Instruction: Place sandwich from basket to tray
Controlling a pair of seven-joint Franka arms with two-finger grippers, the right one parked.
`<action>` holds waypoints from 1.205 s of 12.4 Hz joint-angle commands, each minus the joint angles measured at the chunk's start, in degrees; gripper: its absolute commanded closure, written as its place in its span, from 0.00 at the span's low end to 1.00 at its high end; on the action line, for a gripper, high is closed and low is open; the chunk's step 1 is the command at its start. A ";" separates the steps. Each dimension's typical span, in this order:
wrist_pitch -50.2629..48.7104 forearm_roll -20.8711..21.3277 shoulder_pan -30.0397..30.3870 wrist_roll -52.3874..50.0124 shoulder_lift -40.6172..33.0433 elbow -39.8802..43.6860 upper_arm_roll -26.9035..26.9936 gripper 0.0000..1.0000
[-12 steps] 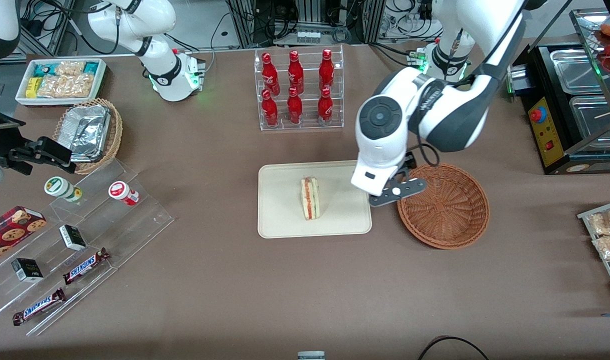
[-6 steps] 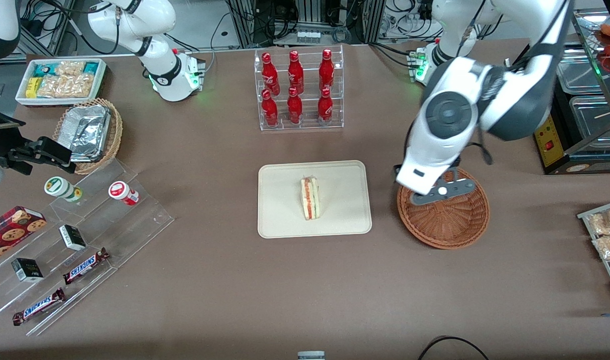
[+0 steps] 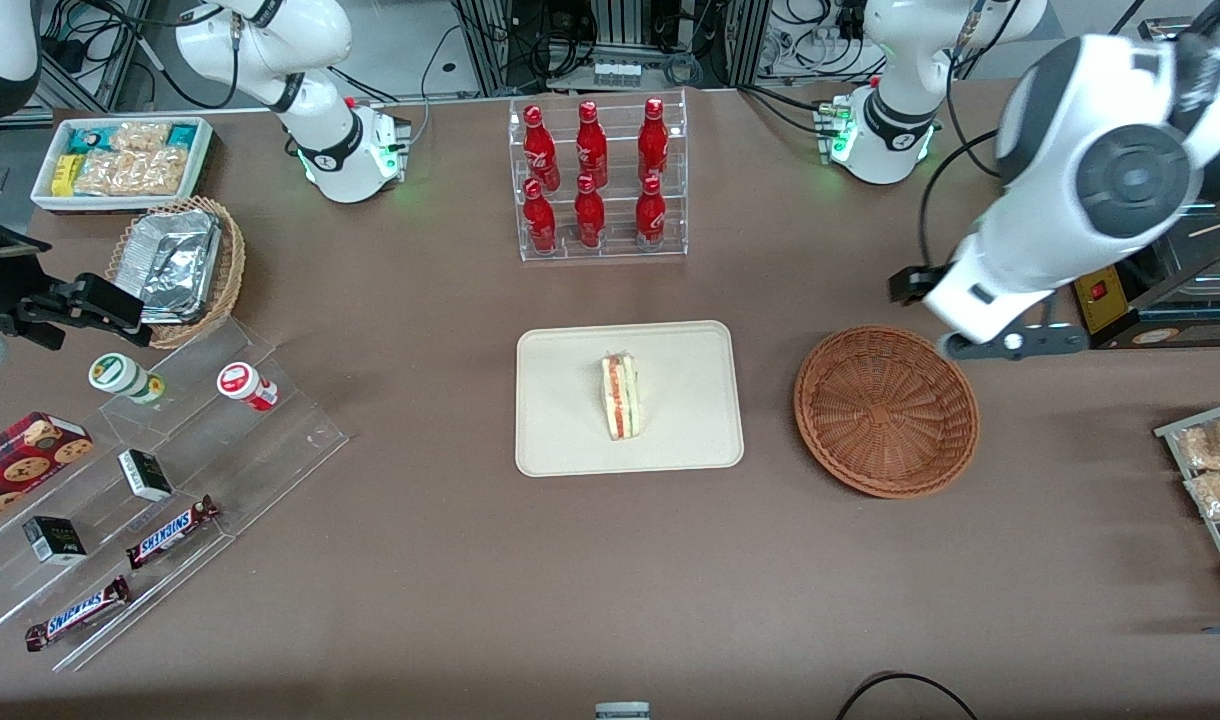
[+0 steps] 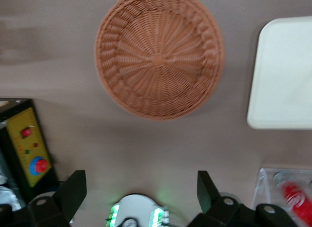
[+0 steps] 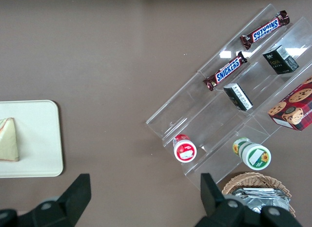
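sandwich [image 3: 622,396]: laid on tray [image 3: 560,440], near its middle | basket [image 3: 886,410]: seen holding nothing, beside tray toward working arm's end | gripper [image 4: 141,195]: held above table near basket, fingers [image 4: 73,190] spread, nothing grasped

Front cam overhead; both wrist cams look down, sharing tray [image 3: 570,440].

gripper [image 4: 141,195] fingers spread, raised toward the working arm's end, above bare table beside basket [image 3: 886,410] | tray [image 3: 560,440] — sandwich [image 3: 621,396] mid-tray, bare surface around | bottle rack [image 3: 597,180] farther from the camera
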 commanded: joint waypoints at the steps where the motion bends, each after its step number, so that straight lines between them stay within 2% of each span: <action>1: -2.62 -1.31 -0.29 8.81 -3.48 -0.91 5.56 0.00; 5: -3.69 -1.66 -0.47 14.81 -6.11 -0.11 13.65 0.00; 7: -3.69 -3.68 -0.47 17.44 -6.21 1.90 17.61 0.00; 9: -3.69 -3.78 -0.47 18.77 -6.73 2.35 19.90 0.00; 15: -2.99 -4.13 -0.38 18.51 -6.91 3.05 21.14 0.00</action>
